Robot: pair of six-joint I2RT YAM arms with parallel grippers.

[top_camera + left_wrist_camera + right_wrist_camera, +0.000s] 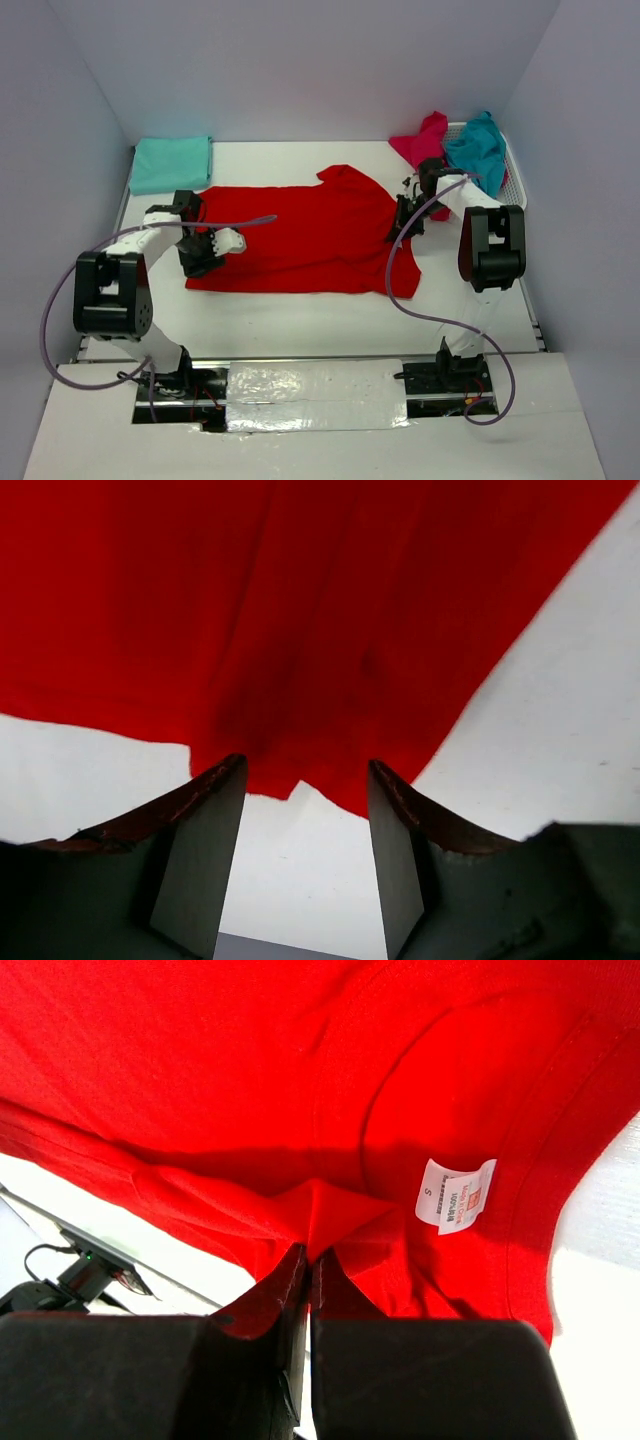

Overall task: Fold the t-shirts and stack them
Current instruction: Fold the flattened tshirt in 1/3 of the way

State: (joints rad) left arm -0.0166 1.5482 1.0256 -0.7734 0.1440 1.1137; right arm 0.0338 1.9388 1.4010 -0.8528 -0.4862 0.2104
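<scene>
The red t-shirt [300, 240] is spread flat across the middle of the worktop [300, 325], collar towards the right edge. A fold beside its label [455, 1195] is pinched in the closed right gripper [308, 1255]. The left gripper [305, 770] is held wide apart at the hem, with nothing clamped. A folded teal t-shirt [171, 163] is laid at the far left corner. A magenta t-shirt [425, 140] and a crumpled teal t-shirt [478, 148] are heaped at the basket [516, 178] in the far right corner.

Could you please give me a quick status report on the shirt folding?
Left pincer open at red t-shirt, hem end. Right pincer shut on it near collar. Folded teal t-shirt back left, out of the way.
</scene>
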